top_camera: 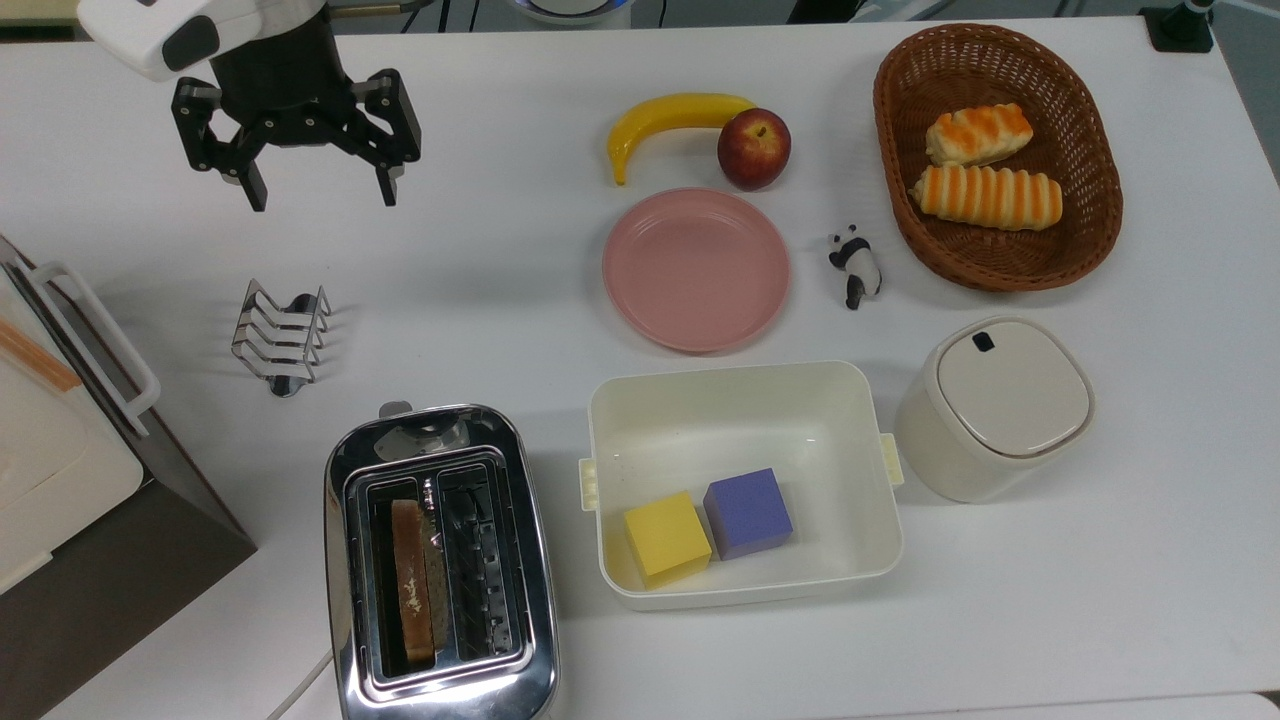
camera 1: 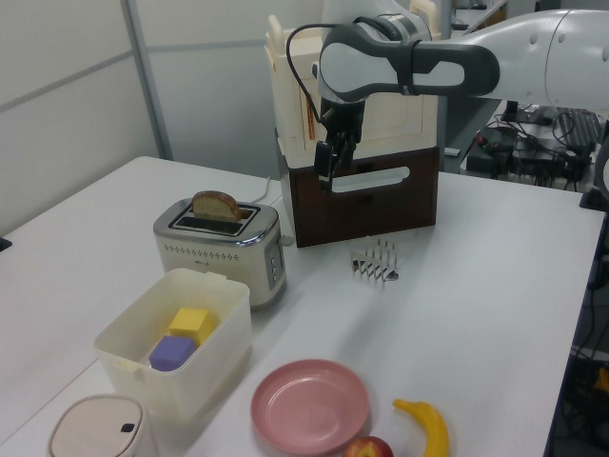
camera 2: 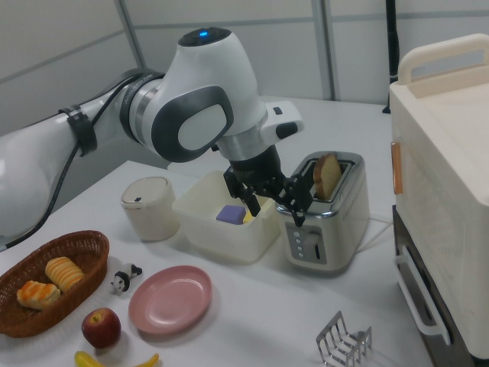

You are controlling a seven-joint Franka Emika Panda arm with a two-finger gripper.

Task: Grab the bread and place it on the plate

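Bread (top_camera: 412, 585) sits in your toaster (top_camera: 440, 565), plate (top_camera: 696, 269) bare.
Your gripper (top_camera: 318, 192) hangs spread wide, empty, probably around ten o'clock of the plate.

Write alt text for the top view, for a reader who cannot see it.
An open black gripper hovers over a white table at the top view's upper left, far from the bread standing in a chrome toaster at the bottom. An empty pink plate sits mid-table beside a banana, an apple and a cream tub holding two blocks.
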